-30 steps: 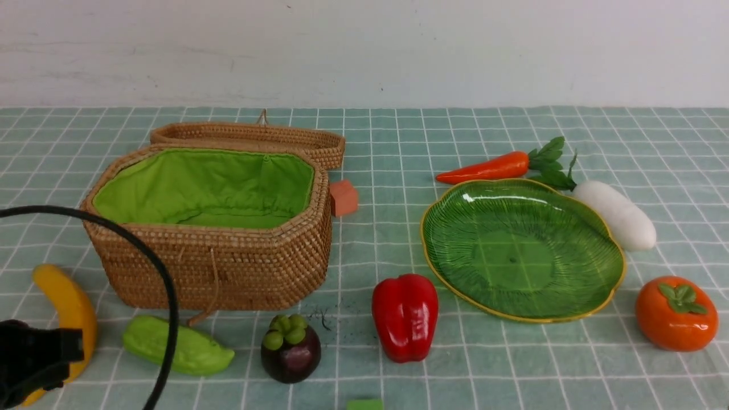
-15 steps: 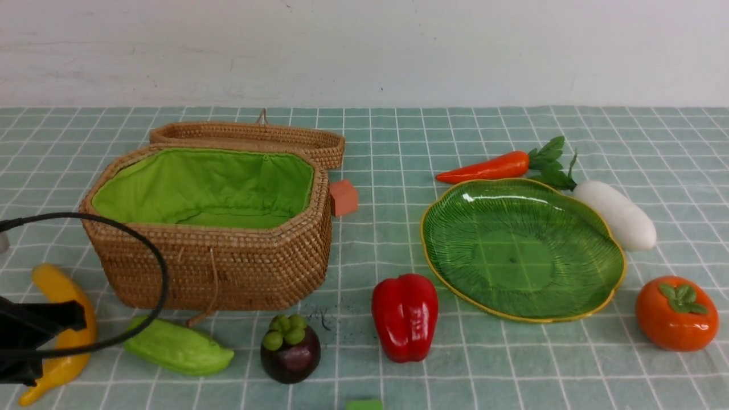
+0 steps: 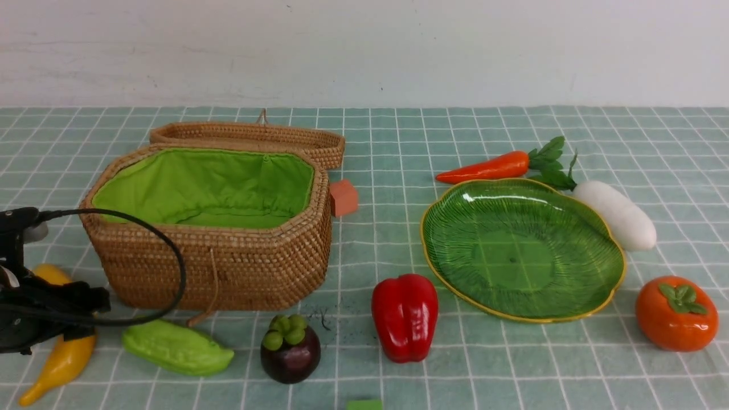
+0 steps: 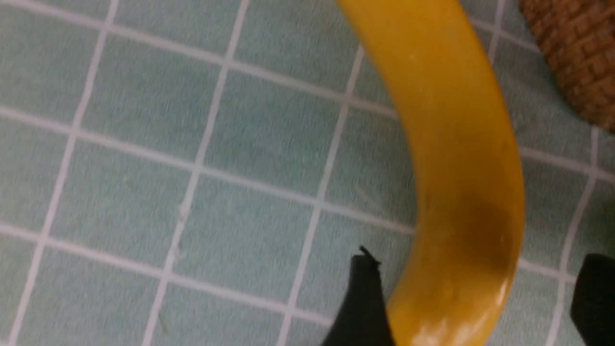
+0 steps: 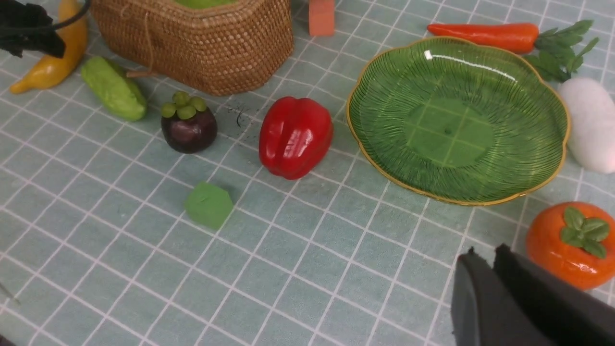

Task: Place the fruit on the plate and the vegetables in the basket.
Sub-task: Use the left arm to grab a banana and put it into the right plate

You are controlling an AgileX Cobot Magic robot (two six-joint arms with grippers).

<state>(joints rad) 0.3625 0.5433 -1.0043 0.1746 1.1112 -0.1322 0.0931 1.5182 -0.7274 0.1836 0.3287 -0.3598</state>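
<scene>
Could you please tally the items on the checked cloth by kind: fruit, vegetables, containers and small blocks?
Fruit: 3 (curved yellow banana, dark purple mangosteen, glossy orange persimmon)
Vegetables: 4 (red bell pepper, bumpy light-green gourd, white radish, orange carrot)
Containers: 2 (tan woven wicker basket, green leaf-shaped plate)
Small blocks: 2 (orange-red cube, green block)
Total: 11

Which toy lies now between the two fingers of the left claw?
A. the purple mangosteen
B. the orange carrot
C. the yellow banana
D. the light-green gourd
C: in the left wrist view, the banana runs between the black fingers of the open left claw.
</scene>
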